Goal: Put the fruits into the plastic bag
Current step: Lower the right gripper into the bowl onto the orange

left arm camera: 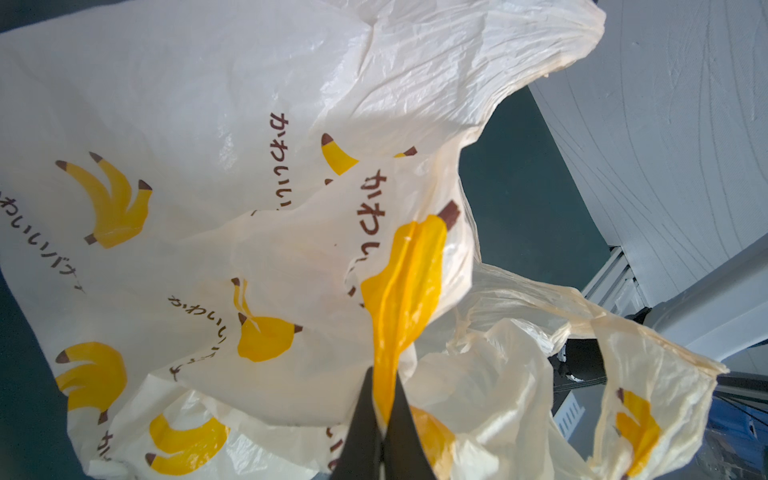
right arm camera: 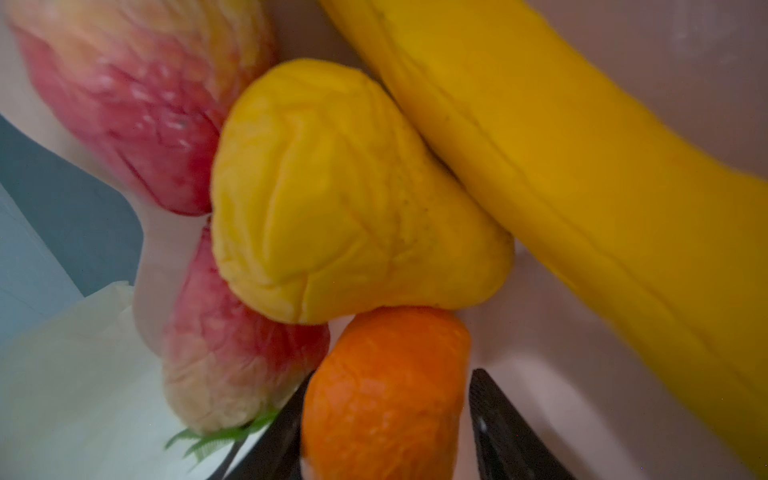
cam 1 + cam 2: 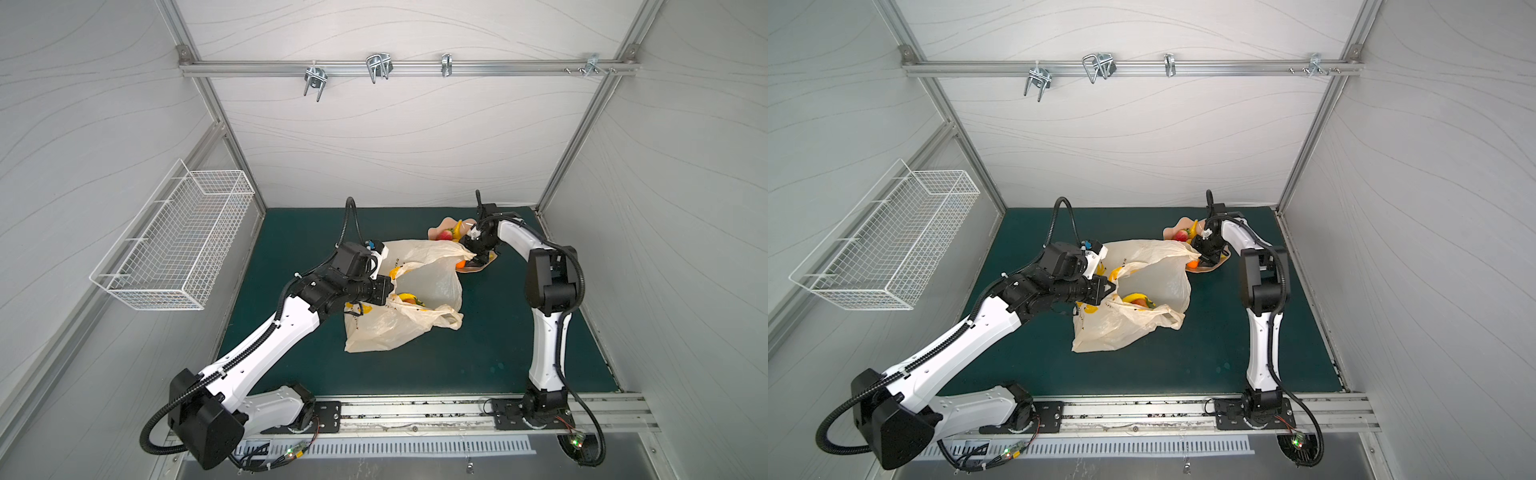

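The cream plastic bag (image 3: 419, 278) (image 3: 1154, 270) (image 1: 208, 124), printed with bananas, lies open-mouthed on the green mat. My left gripper (image 3: 392, 291) (image 3: 1115, 288) (image 1: 382, 374) is shut on its rim. Yellow and red fruit (image 3: 409, 299) (image 3: 1138, 300) show inside the mouth. My right gripper (image 3: 469, 261) (image 3: 1200, 261) (image 2: 392, 374) is down in the pink dish (image 3: 440, 226) (image 2: 561, 332). Its jaws straddle an orange ball (image 2: 382, 345) (image 3: 460, 264): one finger touches, the other stands a little off. Beside it lie a banana (image 2: 582, 187) (image 3: 458, 227), a yellow lumpy fruit (image 2: 332, 195) and two strawberries (image 2: 137, 95) (image 2: 232, 353).
A white wire basket (image 3: 174, 245) (image 3: 888, 241) hangs on the left wall. Metal hooks (image 3: 378, 66) hang from the back rail. The bag's far handle (image 3: 457, 249) reaches to the dish's edge, close to my right gripper. Enclosure walls close in on three sides.
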Motion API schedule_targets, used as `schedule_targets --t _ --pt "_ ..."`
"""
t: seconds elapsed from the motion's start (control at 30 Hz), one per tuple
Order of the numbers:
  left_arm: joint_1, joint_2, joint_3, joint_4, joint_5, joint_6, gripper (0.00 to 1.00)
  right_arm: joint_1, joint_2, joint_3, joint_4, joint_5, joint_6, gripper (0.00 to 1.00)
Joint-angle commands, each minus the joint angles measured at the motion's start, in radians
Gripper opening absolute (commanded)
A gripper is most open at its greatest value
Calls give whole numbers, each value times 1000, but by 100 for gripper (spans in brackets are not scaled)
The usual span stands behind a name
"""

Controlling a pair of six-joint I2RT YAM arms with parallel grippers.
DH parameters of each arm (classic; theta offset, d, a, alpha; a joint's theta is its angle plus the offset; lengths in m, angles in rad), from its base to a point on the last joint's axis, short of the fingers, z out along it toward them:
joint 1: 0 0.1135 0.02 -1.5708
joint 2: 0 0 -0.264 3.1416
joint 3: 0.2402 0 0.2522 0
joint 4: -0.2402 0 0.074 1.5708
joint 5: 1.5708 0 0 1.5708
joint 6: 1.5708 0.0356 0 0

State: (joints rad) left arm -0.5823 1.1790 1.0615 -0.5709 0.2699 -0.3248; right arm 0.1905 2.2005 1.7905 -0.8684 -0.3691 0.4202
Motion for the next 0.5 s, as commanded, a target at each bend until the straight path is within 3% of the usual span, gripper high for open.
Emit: schedule_targets --t 0.0,0.23,0.47 --pt "3 -19 42 8 5 13 0 7 19 20 -49 24 -15 51" --pt "3 -25 40 3 1 13 0 10 -5 24 -53 29 -18 39" --pt "3 -25 36 9 0 12 0 16 -52 28 -70 18 -31 39"
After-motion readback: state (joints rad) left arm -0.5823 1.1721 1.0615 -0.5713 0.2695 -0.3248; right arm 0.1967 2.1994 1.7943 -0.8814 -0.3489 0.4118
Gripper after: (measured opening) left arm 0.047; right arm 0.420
